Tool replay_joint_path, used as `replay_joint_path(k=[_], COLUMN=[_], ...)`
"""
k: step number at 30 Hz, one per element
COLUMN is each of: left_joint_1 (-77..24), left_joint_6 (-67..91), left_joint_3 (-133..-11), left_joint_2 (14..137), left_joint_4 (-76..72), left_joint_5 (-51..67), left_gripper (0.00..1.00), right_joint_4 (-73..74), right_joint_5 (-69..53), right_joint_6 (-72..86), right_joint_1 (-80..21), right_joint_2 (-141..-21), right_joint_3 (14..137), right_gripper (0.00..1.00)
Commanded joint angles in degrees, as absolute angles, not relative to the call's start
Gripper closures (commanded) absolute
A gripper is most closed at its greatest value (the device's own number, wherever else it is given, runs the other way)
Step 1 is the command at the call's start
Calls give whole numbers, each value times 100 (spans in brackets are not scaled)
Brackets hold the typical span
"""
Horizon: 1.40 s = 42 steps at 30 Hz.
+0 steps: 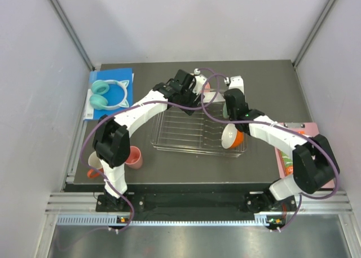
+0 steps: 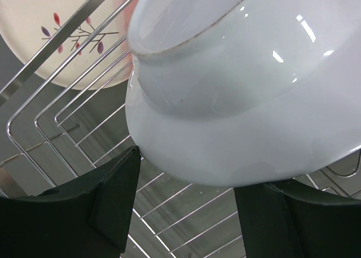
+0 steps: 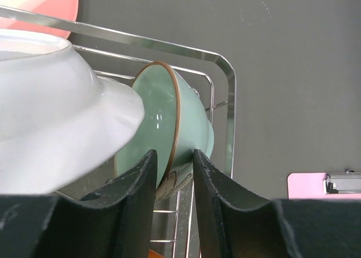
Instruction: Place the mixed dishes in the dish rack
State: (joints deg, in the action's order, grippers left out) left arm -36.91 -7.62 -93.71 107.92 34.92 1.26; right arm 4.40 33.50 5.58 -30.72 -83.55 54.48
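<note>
While two arms reached over the table (image 1: 271, 88), counts ran like this, near to far. One orange mug (image 1: 93, 169) sat half hidden behind the left arm, with one pink cup (image 1: 133, 156) just beside that arm. Both were outside the rack. One pink clipboard (image 1: 280, 156) lay at the near right, partly under the right arm.

One dish rack (image 1: 186, 131) sat mid-table. One orange bowl (image 1: 232, 137), white inside, leaned on its side at the rack's near right corner. Further in, one mint-green bowl (image 3: 158, 111) stood on edge by a rounded corner of the rack. The right gripper (image 3: 174, 156) was closing its two fingers on that bowl's brown-edged rim, one inside and one outside.

One white plate (image 3: 51, 117) stood tilted in the rack just beside the mint-green bowl; couldn't tell if they touched. The left gripper (image 2: 189, 167) had its fingers spread wide, with the white plate's underside filling the gap. Whether they pressed on it couldn't be told.

One pink-and-cream plate (image 3: 39, 4) lay on the table just past the rack's rim. Only marking seen was a twig print with pink and purple leaves on a cream plate face in the left wrist view. Far left, one pair of teal headphones (image 1: 100, 88) with cat ears lay on one blue board (image 1: 121, 77).
</note>
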Motion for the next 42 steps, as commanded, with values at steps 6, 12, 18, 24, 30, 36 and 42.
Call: replay_joint_path(k=[6, 12, 18, 24, 30, 36, 42], left_joint_1=[-3683, -3691, -3691, -3691, -3700, -3709, -3876], left_joint_6=[-492, -466, -457, -448, -448, -510, -624], left_joint_3=[-9475, -9510, -9510, -9501, -9510, -9650, -10553], left_joint_2=[10758, 10758, 10775, 10767, 10758, 10819, 11258], left_joint_4=[3524, 3516, 3524, 3524, 3516, 3454, 3849], left_joint_5=[431, 483, 510, 519, 536, 650, 642], left_gripper=[33, 33, 34, 34, 34, 34, 34], right_joint_4=[158, 316, 834, 1485, 1723, 1670, 1652], right_joint_5=[3542, 3612, 3788, 3858, 3771, 3630, 3744], right_joint_6=[527, 747, 1124, 1660, 1889, 1934, 1934], right_joint_1=[-3225, -3427, -3875, -4227, -4491, -4588, -4597], right_joint_2=[-8350, -7920, -7743, -7664, -7594, -7725, -7376], right_joint_3=[5599, 5160, 5019, 5080, 5098, 5045, 5010], right_gripper=[89, 100, 100, 100, 100, 93, 75])
